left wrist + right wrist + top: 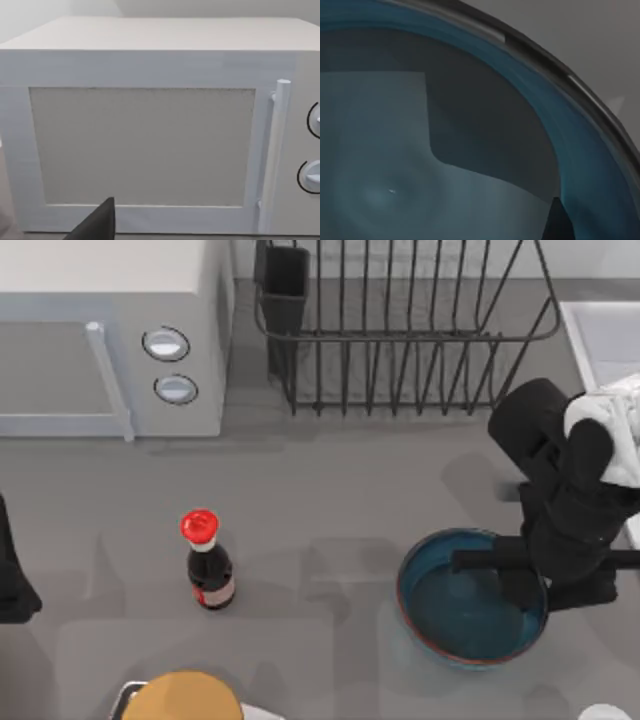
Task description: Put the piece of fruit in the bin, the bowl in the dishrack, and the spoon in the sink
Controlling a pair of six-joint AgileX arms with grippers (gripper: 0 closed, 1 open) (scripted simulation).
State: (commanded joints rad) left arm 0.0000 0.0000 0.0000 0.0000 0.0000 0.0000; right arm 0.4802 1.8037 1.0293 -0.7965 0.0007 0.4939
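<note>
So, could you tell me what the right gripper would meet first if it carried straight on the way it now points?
Most likely the inside of the blue bowl: the right gripper points down over its right rim, though depth is unclear.

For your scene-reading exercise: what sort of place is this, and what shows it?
Probably a simulated kitchen counter: a white microwave, a wire dishrack and a sauce bottle stand on it, with a blue bowl under the right gripper.

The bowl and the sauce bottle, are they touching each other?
Apart. The top view shows bare grey table between the bowl and the sauce bottle, which stands well toward the table's left.
</note>
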